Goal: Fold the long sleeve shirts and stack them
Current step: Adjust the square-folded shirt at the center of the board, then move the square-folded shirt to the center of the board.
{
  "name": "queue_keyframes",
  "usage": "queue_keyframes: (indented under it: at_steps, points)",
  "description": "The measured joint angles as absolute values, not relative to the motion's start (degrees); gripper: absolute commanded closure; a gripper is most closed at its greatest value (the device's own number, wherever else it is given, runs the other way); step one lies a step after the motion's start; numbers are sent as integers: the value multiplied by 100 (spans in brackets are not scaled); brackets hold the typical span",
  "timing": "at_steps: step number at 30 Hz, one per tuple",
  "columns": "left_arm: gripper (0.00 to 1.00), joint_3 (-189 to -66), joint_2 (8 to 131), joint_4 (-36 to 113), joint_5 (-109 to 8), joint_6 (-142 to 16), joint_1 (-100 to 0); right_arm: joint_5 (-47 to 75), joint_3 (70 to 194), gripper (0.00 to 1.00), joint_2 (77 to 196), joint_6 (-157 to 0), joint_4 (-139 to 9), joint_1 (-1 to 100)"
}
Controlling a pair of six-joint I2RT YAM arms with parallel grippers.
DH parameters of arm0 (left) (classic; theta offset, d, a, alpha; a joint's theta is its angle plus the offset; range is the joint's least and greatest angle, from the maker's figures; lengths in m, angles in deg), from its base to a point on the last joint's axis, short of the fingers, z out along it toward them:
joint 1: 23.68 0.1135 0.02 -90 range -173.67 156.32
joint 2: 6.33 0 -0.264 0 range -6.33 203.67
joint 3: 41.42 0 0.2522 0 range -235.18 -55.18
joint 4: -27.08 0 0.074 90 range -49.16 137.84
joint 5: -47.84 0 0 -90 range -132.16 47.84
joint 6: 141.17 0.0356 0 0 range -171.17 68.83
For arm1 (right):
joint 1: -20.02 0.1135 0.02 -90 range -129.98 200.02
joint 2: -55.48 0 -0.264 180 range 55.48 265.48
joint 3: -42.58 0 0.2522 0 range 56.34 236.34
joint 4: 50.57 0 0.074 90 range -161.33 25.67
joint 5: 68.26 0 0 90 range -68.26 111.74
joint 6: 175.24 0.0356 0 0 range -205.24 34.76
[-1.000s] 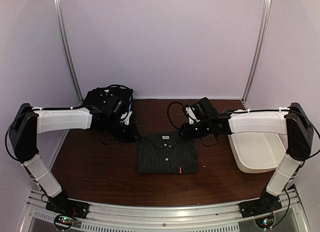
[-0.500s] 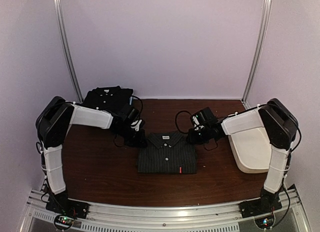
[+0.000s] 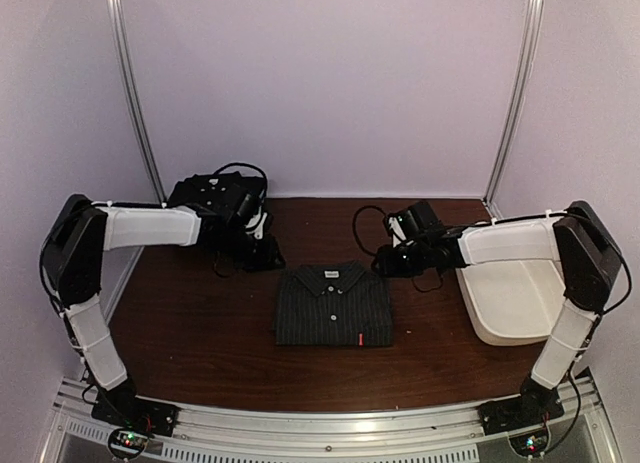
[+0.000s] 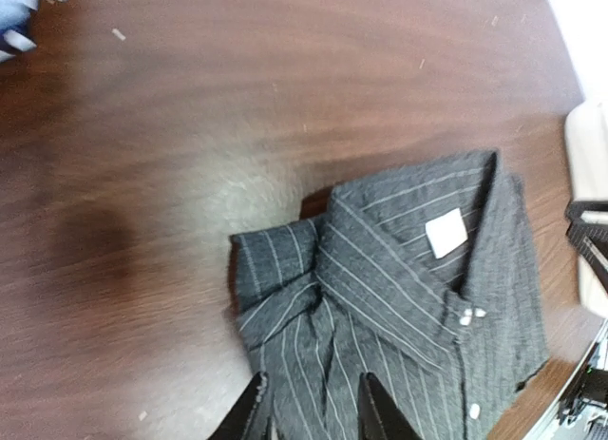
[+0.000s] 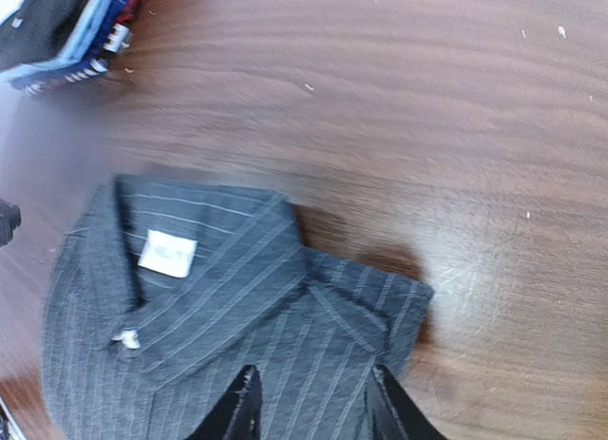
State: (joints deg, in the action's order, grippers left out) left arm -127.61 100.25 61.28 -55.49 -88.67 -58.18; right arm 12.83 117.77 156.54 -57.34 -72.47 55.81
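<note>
Jaws parted, left end effector (image 4: pixel 313 392) and right end effector (image 5: pixel 313 383) have drawn back off the pinstriped shirt (image 3: pixel 334 305).

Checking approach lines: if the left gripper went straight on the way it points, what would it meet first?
The pinstriped shirt, at its folded shoulder. The left gripper seems to be above the cloth with fingers apart, but depth is unclear.

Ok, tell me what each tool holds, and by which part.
Nothing held: left tool and right tool hang open above the pinstriped shirt.
</note>
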Motion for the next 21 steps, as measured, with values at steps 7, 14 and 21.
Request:
queue_keyframes:
  at_steps: [7, 14, 21]
  points:
    - [56, -11550, 8296, 5698, -5247, -9523, -5243, 1364, 11777, 54, 15212, -5738, -7271, 6291]
    - [51, -10101, 7457, 4896, -5197, -10430, -4141, 1364, 11690, 51, 15177, -5589, -7230, 6816]
    - [50, -9873, 7634, 4004, -5052, -11094, -3752, 1383, 11157, 46, 14511, -5399, -6993, 6894]
